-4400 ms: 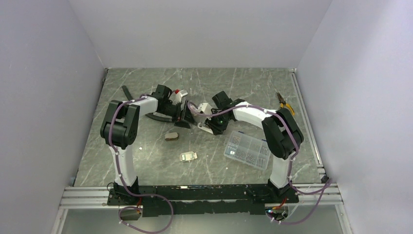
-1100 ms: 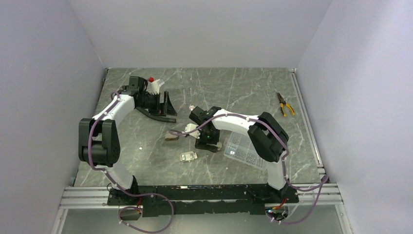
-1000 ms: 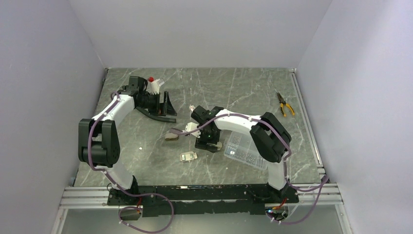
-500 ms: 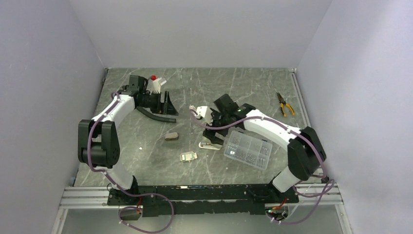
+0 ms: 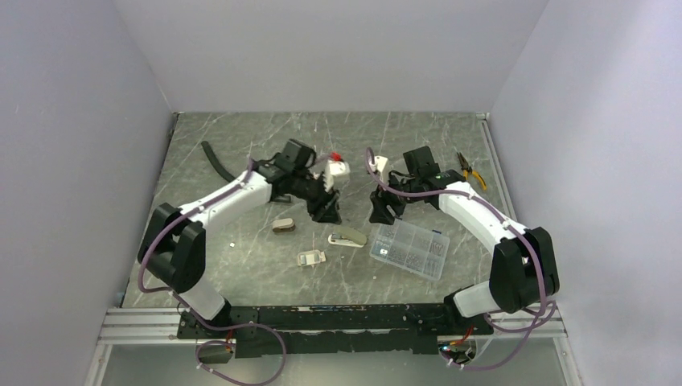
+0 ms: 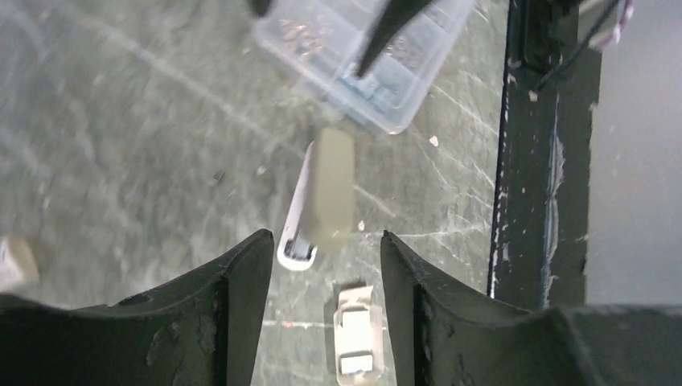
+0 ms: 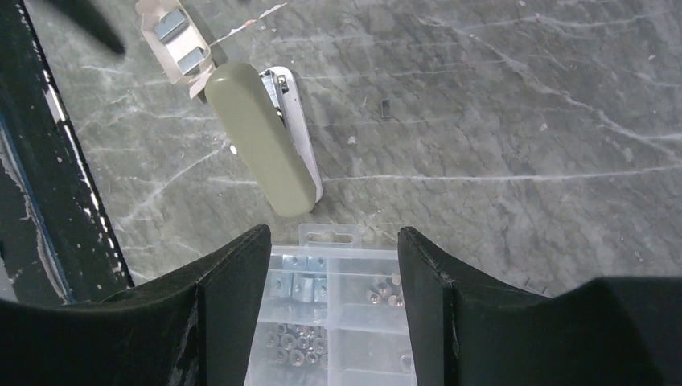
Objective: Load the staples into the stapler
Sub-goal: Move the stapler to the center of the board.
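Small white carton (image 5: 311, 258): nearest the arm bases, flat on the table (image 5: 241, 265), with two grey blocks showing inside. It is in the same spot as half a second ago.
Clear compartment box (image 5: 410, 248): right of the carton, with metal bits in its cells. One end is just beside the stapler. It has not moved.
Stapler (image 5: 347, 238): lies on the table between the carton and the compartment box. Its olive top sits over the white base, which shows along one side, and nothing touches it. It sits where it did half a second ago, when the right gripper was down over it.
Tan block (image 5: 283, 225): left of the stapler and apart from it, unchanged.
Left gripper (image 5: 326, 211): just beyond the stapler, fingers (image 6: 241, 297) spread and empty, with the stapler seen below through the gap. Half a second ago it was farther left.
Right gripper (image 5: 378, 213): beyond the compartment box, fingers (image 7: 233, 289) spread wide and holding nothing. It has drawn back off the stapler.
Pliers (image 5: 469, 170): far right, well apart from everything, unmoved.
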`<action>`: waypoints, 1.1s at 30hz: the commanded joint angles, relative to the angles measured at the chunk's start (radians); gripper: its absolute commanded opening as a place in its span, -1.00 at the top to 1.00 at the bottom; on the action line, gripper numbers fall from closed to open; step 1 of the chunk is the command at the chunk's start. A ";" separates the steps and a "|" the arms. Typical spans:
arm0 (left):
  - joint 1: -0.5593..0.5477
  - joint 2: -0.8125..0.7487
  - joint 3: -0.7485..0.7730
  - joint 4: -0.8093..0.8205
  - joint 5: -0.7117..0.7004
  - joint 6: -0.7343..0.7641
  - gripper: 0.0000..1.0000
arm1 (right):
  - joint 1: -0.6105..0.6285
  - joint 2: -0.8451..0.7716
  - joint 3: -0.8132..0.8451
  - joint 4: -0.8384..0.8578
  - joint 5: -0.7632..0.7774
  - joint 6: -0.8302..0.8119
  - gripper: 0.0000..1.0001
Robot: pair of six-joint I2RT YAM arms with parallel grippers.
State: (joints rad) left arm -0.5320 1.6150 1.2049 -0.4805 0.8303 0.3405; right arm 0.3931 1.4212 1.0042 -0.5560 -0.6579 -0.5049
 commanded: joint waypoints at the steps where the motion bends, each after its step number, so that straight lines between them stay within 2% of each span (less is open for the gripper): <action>1: -0.134 0.012 0.074 -0.068 -0.155 0.233 -0.11 | -0.034 -0.013 0.000 0.012 -0.103 0.011 -0.24; 6: -0.244 0.065 0.108 -0.140 -0.285 0.377 -0.11 | -0.063 -0.027 -0.021 0.012 -0.107 0.010 -0.22; 11: -0.321 0.110 0.099 -0.101 -0.411 0.420 -0.16 | -0.089 -0.022 -0.020 -0.004 -0.128 0.000 -0.18; 16: -0.344 0.138 0.116 -0.123 -0.446 0.440 0.01 | -0.117 -0.020 -0.020 -0.025 -0.148 -0.016 -0.11; 27: -0.346 0.146 0.073 -0.136 -0.471 0.442 0.21 | -0.133 -0.003 -0.014 -0.048 -0.174 -0.032 -0.01; 28: -0.346 0.146 0.069 -0.135 -0.469 0.439 0.18 | -0.134 0.000 -0.013 -0.051 -0.177 -0.034 -0.01; 32: -0.347 0.134 0.044 -0.104 -0.465 0.417 -0.18 | -0.134 0.007 -0.011 -0.057 -0.180 -0.035 0.02; 33: -0.347 0.129 0.039 -0.099 -0.462 0.409 -0.22 | -0.134 0.008 -0.011 -0.056 -0.178 -0.034 0.03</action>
State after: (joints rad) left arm -0.8745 1.7504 1.2678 -0.5850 0.3676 0.7650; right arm 0.2642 1.4235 0.9855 -0.6041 -0.7952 -0.5152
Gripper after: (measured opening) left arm 0.574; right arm 0.493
